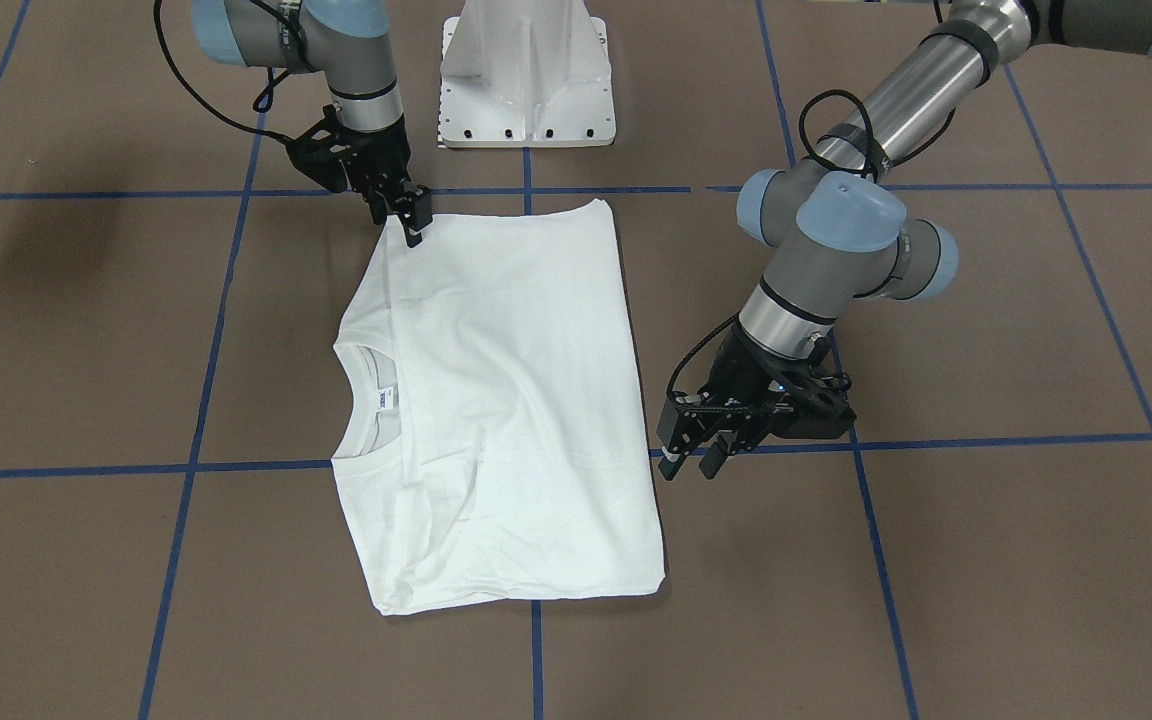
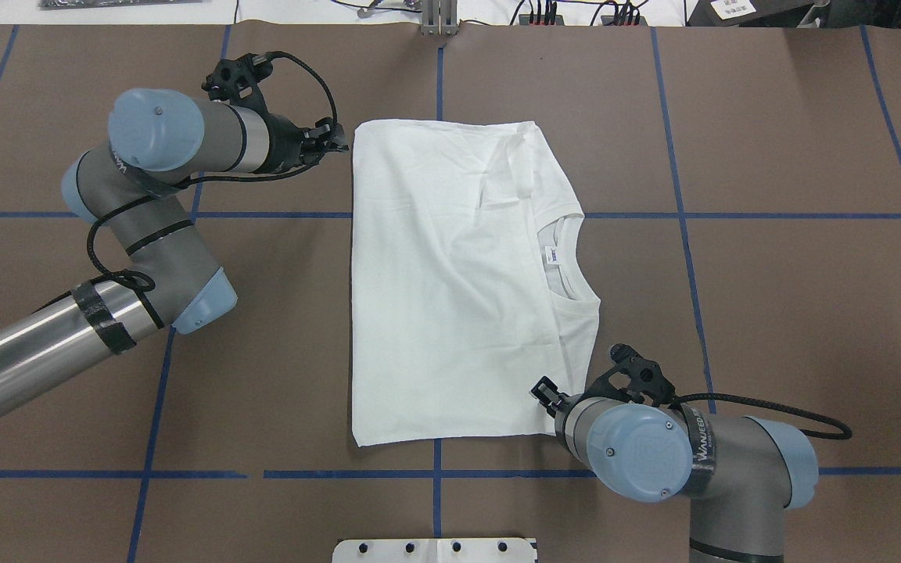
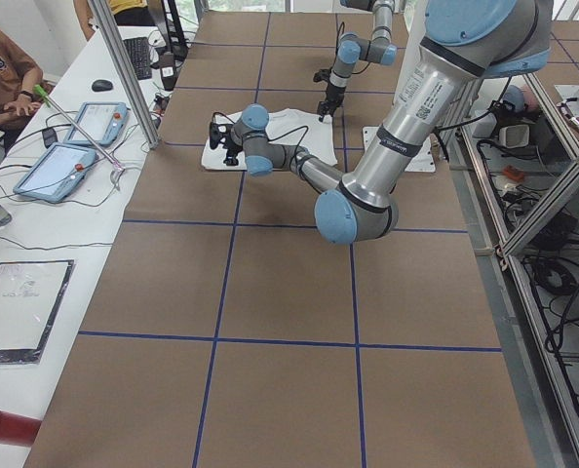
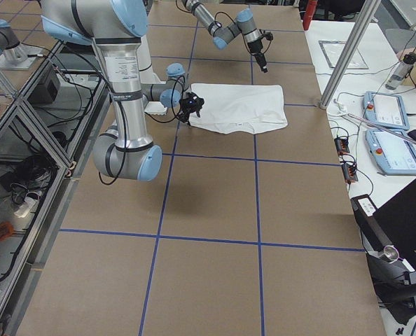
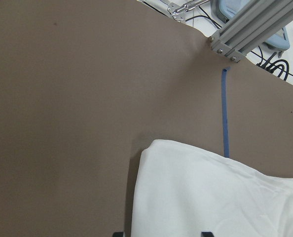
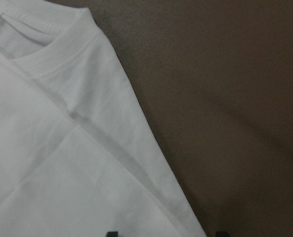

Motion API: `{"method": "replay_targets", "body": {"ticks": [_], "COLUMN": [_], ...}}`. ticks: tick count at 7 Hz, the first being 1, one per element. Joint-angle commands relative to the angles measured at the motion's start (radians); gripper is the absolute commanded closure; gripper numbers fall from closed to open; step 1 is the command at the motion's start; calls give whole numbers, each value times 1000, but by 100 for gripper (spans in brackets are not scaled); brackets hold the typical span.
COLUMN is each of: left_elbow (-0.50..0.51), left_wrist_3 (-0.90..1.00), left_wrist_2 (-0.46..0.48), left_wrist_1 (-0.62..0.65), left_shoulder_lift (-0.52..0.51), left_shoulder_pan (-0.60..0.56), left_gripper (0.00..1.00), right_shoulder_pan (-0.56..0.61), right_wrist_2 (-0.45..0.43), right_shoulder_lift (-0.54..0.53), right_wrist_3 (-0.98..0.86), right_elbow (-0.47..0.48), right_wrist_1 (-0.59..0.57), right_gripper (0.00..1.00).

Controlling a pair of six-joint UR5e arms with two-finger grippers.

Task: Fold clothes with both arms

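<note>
Jaws of the right gripper [image 1: 414,228], nearest the robot, stand wide apart and straddle the shoulder edge of the white shirt [image 2: 450,297], tips down at the cloth but not closed on it. Beyond, the shirt lies flat on the brown table [image 2: 771,313], folded to a rectangle, its collar and neck label [image 2: 553,254] toward the robot's right. Farthest, the left gripper [image 1: 689,466] hovers just beside the shirt's far hem corner, jaws part open, holding nothing.

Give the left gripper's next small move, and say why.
Probably ease the left gripper forward and down onto the shirt corner, then close: its fingers stand open just off the cloth, the corner ahead in its wrist view.
</note>
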Motion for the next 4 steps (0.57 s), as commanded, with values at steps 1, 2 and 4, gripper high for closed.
{"method": "replay_targets", "body": {"ticks": [1, 2, 4], "left_elbow": [-23, -23, -23], "left_wrist_3": [0, 0, 0], "left_wrist_2": [0, 0, 0], "left_wrist_1": [0, 0, -1], "left_shoulder_lift": [19, 19, 19], "left_shoulder_pan": [0, 0, 0], "left_gripper": [39, 39, 39], "right_shoulder_pan": [-2, -2, -1], "right_wrist_2": [0, 0, 6], "right_shoulder_lift": [0, 0, 0], "right_wrist_3": [2, 2, 0], "right_elbow": [-3, -1, 5], "right_wrist_1": [0, 0, 0], "right_gripper": [45, 84, 100]}}
